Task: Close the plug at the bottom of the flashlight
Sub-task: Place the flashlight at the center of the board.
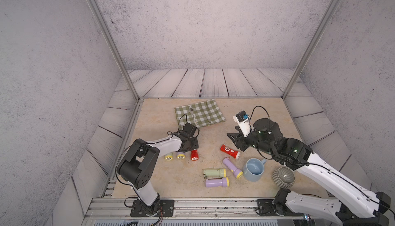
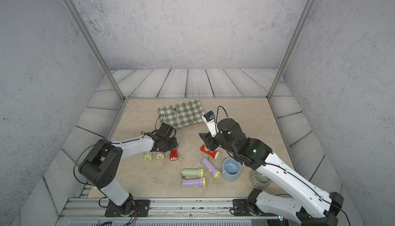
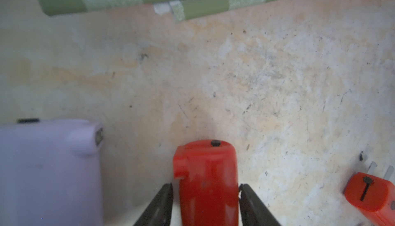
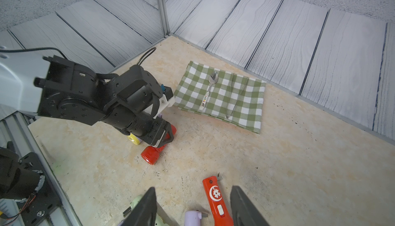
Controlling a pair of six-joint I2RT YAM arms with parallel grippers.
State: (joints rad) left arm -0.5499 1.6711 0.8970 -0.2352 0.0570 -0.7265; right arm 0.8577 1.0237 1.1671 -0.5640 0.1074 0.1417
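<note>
A small red flashlight (image 1: pixel 194 154) (image 2: pixel 174 155) lies on the beige table with its lens toward the front. In the left wrist view its bottom end (image 3: pixel 206 150) looks flush, with no prongs sticking out. My left gripper (image 3: pixel 206 185) straddles its body, open. One finger (image 3: pixel 164 201) stands a little clear of it and the other finger (image 3: pixel 250 201) is right at its side. My right gripper (image 1: pixel 235 141) (image 4: pixel 193 188) hangs open above a second red flashlight (image 1: pixel 229 150) (image 4: pixel 215 199), whose metal prongs (image 3: pixel 372 167) stick out at the bottom.
Two yellow-headed flashlights (image 1: pixel 168 157) (image 1: pixel 180 156) lie beside the left gripper. A green flashlight (image 1: pixel 214 172) and two purple ones (image 1: pixel 217 182) (image 1: pixel 232 167) lie at the front middle. A blue mug (image 1: pixel 253 169) and ribbed grey bowl (image 1: pixel 283 177) stand right. A checked cloth (image 1: pixel 199 113) with a spoon (image 1: pixel 191 111) lies behind.
</note>
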